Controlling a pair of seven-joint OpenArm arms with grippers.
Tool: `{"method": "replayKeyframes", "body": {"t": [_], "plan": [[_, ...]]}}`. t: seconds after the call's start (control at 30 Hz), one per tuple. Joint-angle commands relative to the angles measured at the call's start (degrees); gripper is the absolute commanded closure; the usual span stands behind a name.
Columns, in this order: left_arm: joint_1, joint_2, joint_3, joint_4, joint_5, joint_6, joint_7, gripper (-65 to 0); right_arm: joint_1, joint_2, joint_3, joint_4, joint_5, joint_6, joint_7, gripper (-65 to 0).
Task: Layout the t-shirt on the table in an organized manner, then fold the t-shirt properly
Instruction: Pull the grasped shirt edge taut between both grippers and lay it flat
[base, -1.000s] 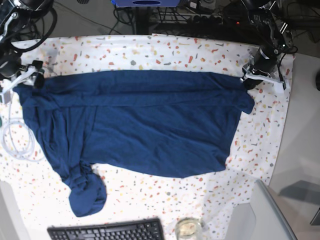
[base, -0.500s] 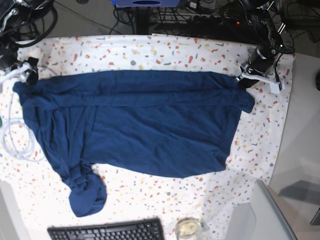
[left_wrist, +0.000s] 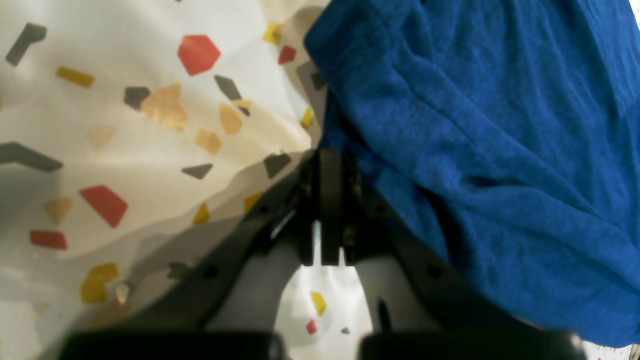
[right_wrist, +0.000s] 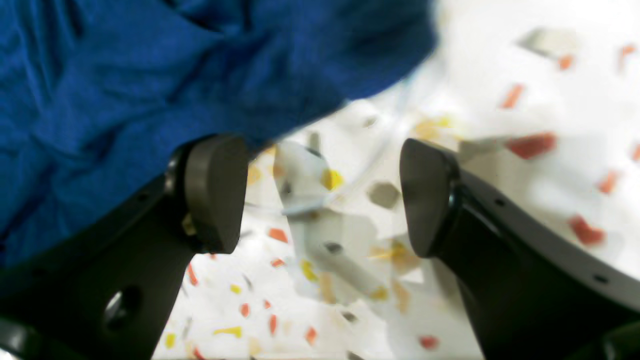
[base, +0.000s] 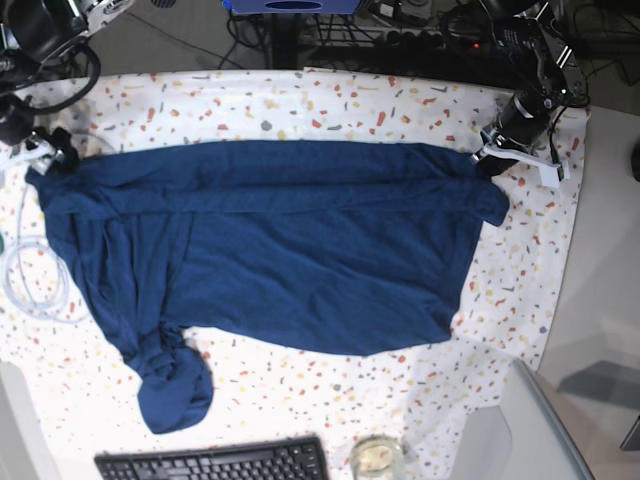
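The right wrist view is soft with blur: the flecks on the white speckled table cloth (right_wrist: 525, 90) smear into streaks, and a pale translucent object (right_wrist: 320, 225) between the two dark pads cannot be identified. The dark navy soft fabric t-shirt (right_wrist: 150, 75) runs off that picture's top and left edges. In the left wrist view the same garment (left_wrist: 500, 150) is cut by the top and right edges, and whether any cloth is pinched between the closed black fingers (left_wrist: 330, 200) cannot be told. In the base view, the black keyboard (base: 215, 462) and a small glass jar (base: 376, 458) are cropped by the bottom edge.
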Motion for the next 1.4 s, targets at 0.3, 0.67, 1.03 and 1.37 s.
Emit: {"method": "replayKeyframes", "body": {"t": [0.3, 0.67, 1.03, 1.37], "plan": [[0.2, -0.4, 0.1, 0.5, 0.8, -0.1, 1.2, 0.0, 0.7, 0.6, -0.2, 0.6, 1.1, 0.3, 1.0, -44.9], [0.1, -0.6, 0.0, 0.5, 0.8, -0.1, 1.2, 0.0, 1.0, -1.0, -4.0, 4.3, 0.9, 0.3, 0.8, -44.4], [0.1, -0.7, 0.0, 0.5, 0.8, -0.1, 1.2, 0.0, 0.6, -1.1, -3.6, 2.3, 1.1, -0.6, 1.1, -44.7], [0.1, -0.7, -0.3, 0.5, 0.8, -0.1, 1.2, 0.0, 0.4, -0.8, -3.6, -1.5, 1.2, -3.8, 6.2, -44.7]]}}
